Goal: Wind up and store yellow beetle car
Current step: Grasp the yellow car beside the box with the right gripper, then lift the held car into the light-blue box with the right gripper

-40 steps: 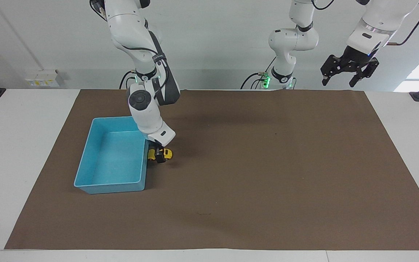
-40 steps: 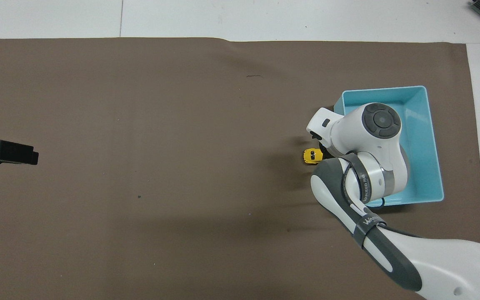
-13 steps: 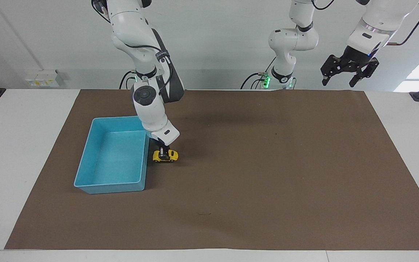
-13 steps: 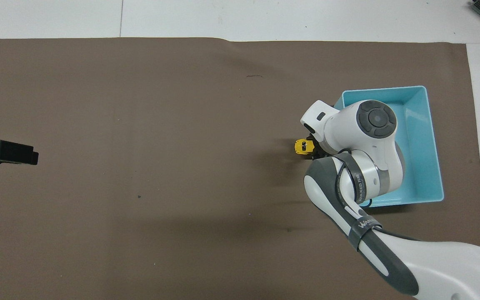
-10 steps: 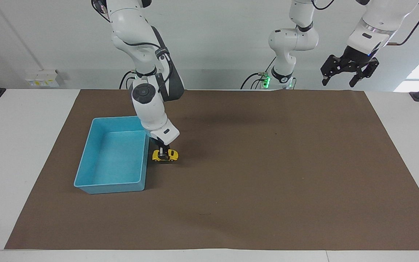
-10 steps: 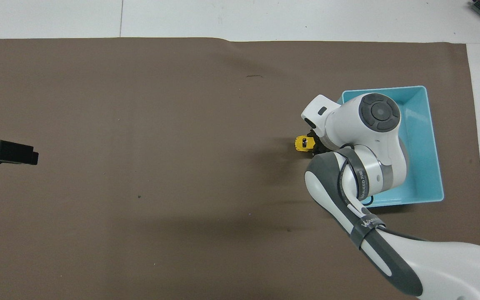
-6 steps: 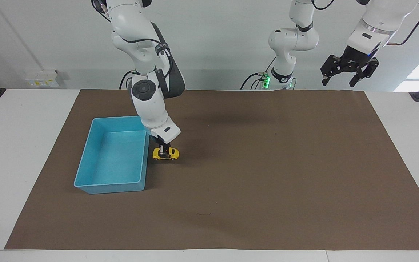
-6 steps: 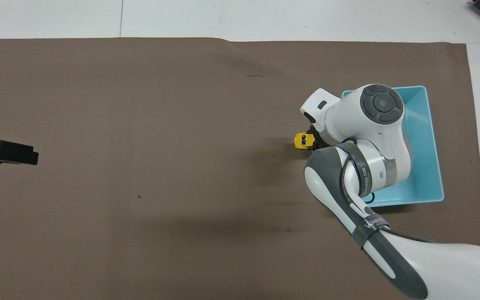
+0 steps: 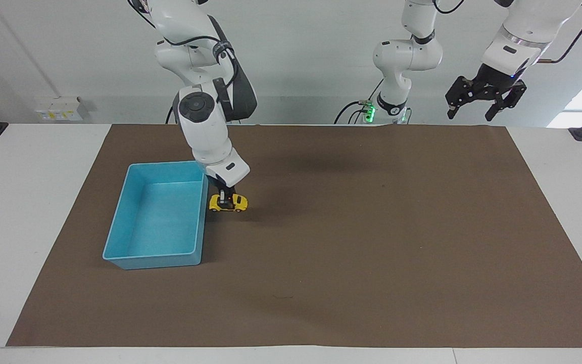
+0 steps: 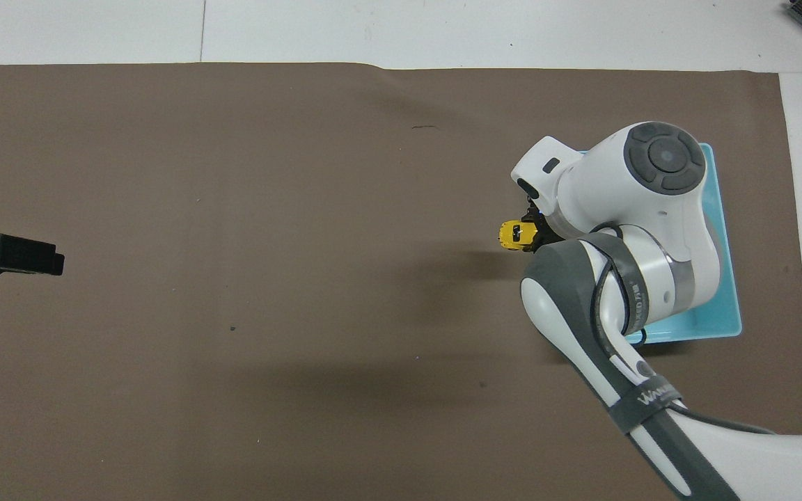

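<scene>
The yellow beetle car (image 9: pixel 229 203) (image 10: pixel 514 235) hangs well above the brown mat, close beside the blue bin's (image 9: pixel 117 237) wall that faces the left arm's end. My right gripper (image 9: pixel 227 201) (image 10: pixel 530 232) comes down on the car from above and is shut on its middle. The car stays level. From overhead, the right arm covers much of the bin (image 10: pixel 727 278). The bin's inside shows nothing in it. My left gripper (image 9: pixel 479 107) (image 10: pixel 25 255) waits high over the left arm's end of the table, open.
A brown mat (image 9: pixel 351 242) covers most of the white table. The blue bin stands on it toward the right arm's end. A small dark mark (image 10: pixel 423 127) lies on the mat farther from the robots.
The right gripper has risen with the car, and the car has come off the mat beside the bin. The left arm has not moved.
</scene>
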You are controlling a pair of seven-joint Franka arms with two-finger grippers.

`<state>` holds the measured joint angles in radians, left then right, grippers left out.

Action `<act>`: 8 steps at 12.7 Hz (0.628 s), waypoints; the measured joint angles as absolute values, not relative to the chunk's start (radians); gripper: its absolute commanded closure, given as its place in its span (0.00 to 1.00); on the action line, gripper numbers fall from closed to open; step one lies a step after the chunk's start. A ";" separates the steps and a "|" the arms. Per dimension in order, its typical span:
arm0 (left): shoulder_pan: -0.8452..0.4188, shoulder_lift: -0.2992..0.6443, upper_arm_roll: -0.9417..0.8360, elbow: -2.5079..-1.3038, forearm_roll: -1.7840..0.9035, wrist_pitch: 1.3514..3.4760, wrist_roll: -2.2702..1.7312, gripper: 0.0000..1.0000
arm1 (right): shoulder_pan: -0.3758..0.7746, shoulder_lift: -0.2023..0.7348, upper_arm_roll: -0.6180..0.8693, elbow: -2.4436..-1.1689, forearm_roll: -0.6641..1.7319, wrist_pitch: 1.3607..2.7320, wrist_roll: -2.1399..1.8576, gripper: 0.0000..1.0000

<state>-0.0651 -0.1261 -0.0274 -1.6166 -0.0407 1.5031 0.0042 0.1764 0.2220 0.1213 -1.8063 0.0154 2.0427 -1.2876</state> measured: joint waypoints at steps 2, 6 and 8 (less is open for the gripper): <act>-0.065 -0.126 -0.027 -1.617 -0.041 1.503 0.004 0.00 | 0.165 0.219 0.120 -1.806 0.015 2.035 -1.289 0.91; -0.065 -0.126 -0.027 -1.617 -0.041 1.503 0.004 0.00 | 0.125 0.217 0.119 -1.805 0.015 2.011 -1.329 0.91; -0.065 -0.126 -0.027 -1.617 -0.041 1.503 0.004 0.00 | 0.107 0.214 0.119 -1.804 0.015 1.995 -1.369 0.91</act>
